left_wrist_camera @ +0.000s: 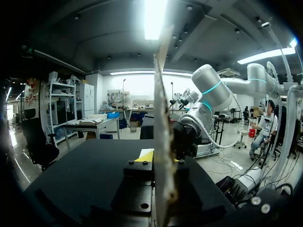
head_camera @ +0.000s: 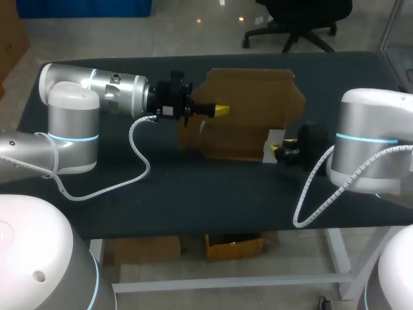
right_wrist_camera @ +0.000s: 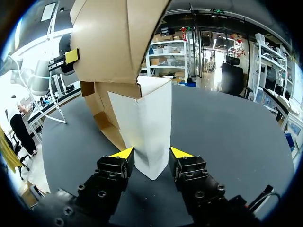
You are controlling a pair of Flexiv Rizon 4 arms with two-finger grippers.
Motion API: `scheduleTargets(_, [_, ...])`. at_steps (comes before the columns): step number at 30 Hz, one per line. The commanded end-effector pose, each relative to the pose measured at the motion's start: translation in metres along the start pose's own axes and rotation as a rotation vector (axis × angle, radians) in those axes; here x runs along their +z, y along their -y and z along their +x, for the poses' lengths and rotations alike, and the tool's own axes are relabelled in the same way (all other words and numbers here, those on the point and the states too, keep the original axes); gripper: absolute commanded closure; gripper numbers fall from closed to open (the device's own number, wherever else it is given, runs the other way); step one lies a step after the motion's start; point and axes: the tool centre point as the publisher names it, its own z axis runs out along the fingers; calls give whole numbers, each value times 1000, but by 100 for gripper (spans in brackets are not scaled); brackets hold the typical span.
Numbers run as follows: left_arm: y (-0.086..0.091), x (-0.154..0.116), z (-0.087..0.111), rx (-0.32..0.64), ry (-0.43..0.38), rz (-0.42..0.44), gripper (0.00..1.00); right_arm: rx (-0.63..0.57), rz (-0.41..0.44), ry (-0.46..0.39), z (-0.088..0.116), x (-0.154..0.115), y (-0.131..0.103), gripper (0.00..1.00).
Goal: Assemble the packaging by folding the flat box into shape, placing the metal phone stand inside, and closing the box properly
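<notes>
Above the black table (head_camera: 193, 194), left gripper (left_wrist_camera: 162, 158) pinches the cardboard box and right gripper (right_wrist_camera: 152, 152) is part open around its white flap.

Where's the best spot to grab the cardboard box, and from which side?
Probably a flap's free edge, coming edge-on to pinch both faces. The cardboard box has thin upright panels; the left gripper holds one so, the right gripper is part open around the white flap.
</notes>
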Motion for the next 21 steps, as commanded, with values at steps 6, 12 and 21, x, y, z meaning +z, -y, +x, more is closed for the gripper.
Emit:
scheduleTargets(6, [-2,1,1,0,1,0,100,27,-6,78,4,6,-5,56])
scheduleTargets(12, [-2,1,1,0,1,0,100,32,36,124,5,10,-8,58])
scheduleTargets(21, [-2,1,1,0,1,0,100,50,71,177,5,14,-10,61])
